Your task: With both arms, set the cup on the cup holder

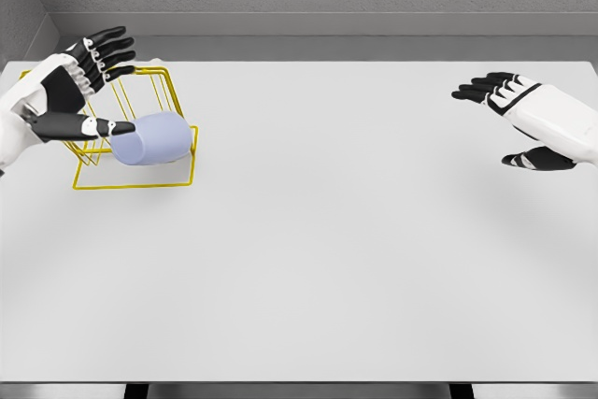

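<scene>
A pale blue cup (151, 138) lies on its side inside the yellow wire cup holder (183, 179) at the left of the white table. My left hand (103, 81) is open just left of the cup, fingers spread over the holder's back wires, its thumb (105, 127) touching or nearly touching the cup's left end. My right hand (509, 119) hovers open at the far right, holding nothing, far from the cup.
The white table (327, 259) spans the view, with its front edge near the bottom. A grey wall runs behind the table's far edge.
</scene>
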